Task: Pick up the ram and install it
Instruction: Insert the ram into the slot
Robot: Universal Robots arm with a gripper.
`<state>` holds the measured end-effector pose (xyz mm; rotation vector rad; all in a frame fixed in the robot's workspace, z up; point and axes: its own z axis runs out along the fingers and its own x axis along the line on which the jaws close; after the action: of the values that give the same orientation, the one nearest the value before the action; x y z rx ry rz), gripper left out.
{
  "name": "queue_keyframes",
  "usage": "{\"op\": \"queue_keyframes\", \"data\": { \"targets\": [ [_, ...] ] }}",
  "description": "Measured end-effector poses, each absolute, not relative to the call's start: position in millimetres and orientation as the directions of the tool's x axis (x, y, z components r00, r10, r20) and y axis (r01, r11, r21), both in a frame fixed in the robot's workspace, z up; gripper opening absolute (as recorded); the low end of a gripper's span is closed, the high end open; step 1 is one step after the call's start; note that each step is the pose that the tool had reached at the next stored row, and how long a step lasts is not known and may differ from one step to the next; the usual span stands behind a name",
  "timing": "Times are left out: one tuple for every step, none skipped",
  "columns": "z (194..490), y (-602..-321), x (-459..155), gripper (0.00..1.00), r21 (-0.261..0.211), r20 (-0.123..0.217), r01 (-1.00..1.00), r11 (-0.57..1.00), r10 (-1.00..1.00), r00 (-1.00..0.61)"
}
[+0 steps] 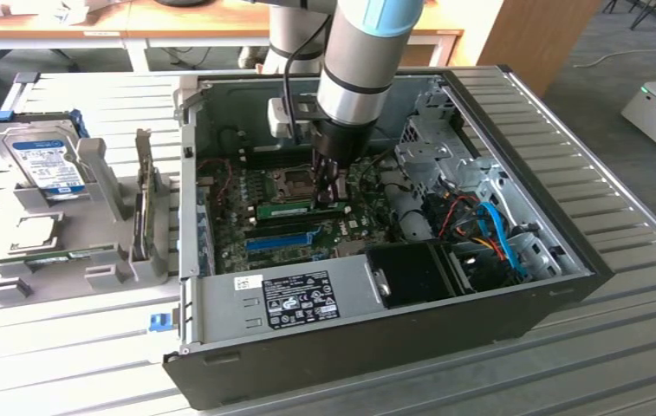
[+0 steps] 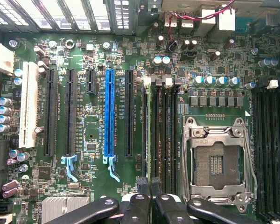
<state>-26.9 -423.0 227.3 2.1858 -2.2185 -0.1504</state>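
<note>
Single arm (image 1: 362,35) lowered steeply from above. Grey wrist segment (image 1: 348,95) held near vertical. Black gripper (image 1: 330,195) pointed straight down from wrist segment. In wrist view, black linkage bars (image 2: 91,207) seen spread out to both sides. Fingertips (image 2: 143,187) drawn close together, only narrow gap left. Thin edge of ram (image 2: 149,130) pinched between fingertips.

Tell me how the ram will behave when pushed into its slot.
The ram is a thin board standing on edge, so it is probably stiff lengthwise but could tilt sideways. It looks light, and the pincer is shut on its flat faces, so hard pressing might make it slip.
</note>
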Motion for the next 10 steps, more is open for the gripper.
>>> {"op": "queue_keyframes", "data": {
  "targets": [
    [227.3, -423.0, -27.0, 0.13, 0.085, -0.051, -0.996, 0.012, -0.999, -0.017],
    [227.3, -422.9, -26.9, 0.13, 0.085, -0.051, -0.996, 0.012, -0.999, -0.016],
    [227.3, -422.9, -27.0, 0.13, 0.085, -0.051, -0.996, 0.011, -0.999, -0.016],
    [227.3, -422.9, -26.9, 0.13, 0.085, -0.051, -0.996, 0.011, -0.999, -0.015],
    [227.3, -422.9, -26.9, 0.13, 0.085, -0.051, -0.996, 0.01, -0.999, -0.015],
    [227.3, -422.9, -26.9, 0.13, 0.085, -0.052, -0.996, 0.01, -0.999, -0.014],
    [227.3, -422.9, -26.9, 0.13, 0.085, -0.052, -0.996, 0.009, -0.999, -0.014],
    [227.3, -422.9, -26.9, 0.13, 0.085, -0.052, -0.996, 0.009, -0.999, -0.013],
    [227.3, -422.9, -26.9, 0.13, 0.085, -0.052, -0.996, 0.008, -0.999, -0.013],
    [227.3, -422.9, -26.9, 0.13, 0.085, -0.052, -0.996, 0.008, -0.999, -0.012]
  ]
}}
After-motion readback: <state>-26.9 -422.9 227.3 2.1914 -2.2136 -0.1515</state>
